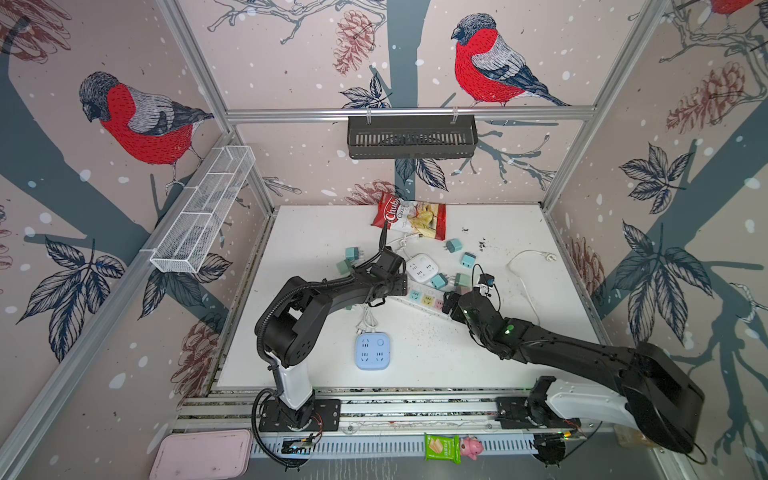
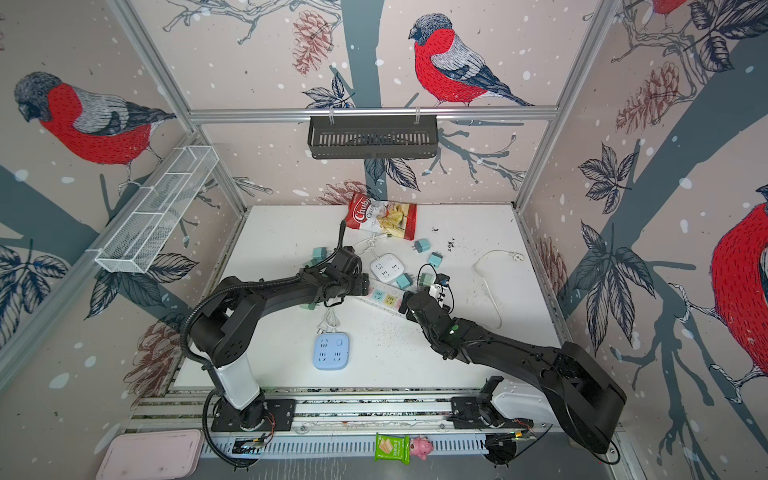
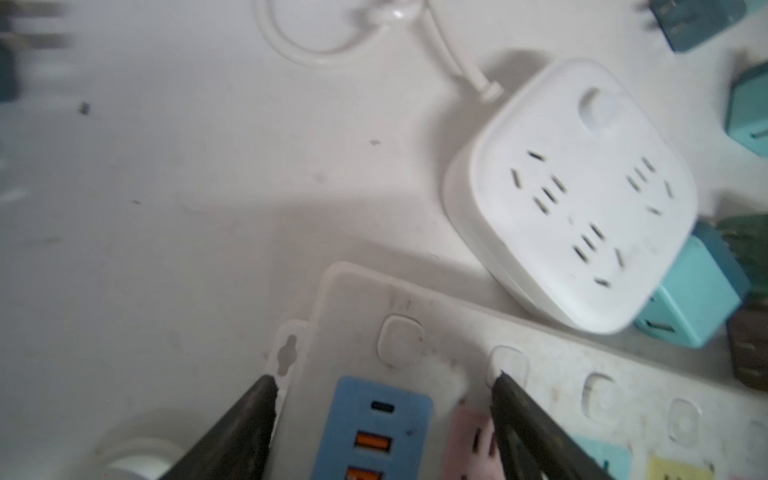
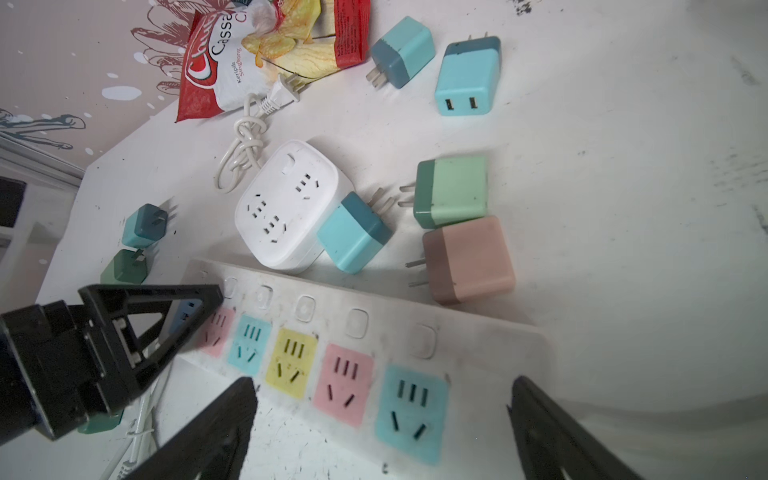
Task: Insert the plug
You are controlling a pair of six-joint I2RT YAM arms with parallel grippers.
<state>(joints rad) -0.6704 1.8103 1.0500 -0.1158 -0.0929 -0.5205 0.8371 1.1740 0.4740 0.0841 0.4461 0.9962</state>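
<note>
The surface (image 1: 436,365) is a white board, scuffed and peppered with dark specks. Across its middle lies a long power strip (image 4: 478,353), a flat bar of grubby white plastic with a row of rounded square buttons and socket panels in pink, teal and yellow. Touching its edge is a white socket block (image 4: 286,208), smooth and pillow-cornered, its knotted cord (image 4: 247,135) running toward a glossy, crinkled crisp bag (image 4: 249,54). Nearer the arms' bases sits a pale blue socket block (image 1: 372,351) of the same rounded shape.

The plugs are small matte cubes in two tones, each with a darker band at the end carrying two flat metal prongs. All lie loose on the surface, none in a socket. A teal plug (image 4: 353,235) leans tilted against the white block; a green plug (image 4: 453,191) and a pink plug (image 4: 469,259) lie side by side just beyond the strip.

The left pincer (image 3: 385,380) is spread apart over the strip's end, its black fingers either side of the blue USB panel, gripping nothing. The right pincer (image 4: 382,382) gapes wide and empty above the coloured sockets.
</note>
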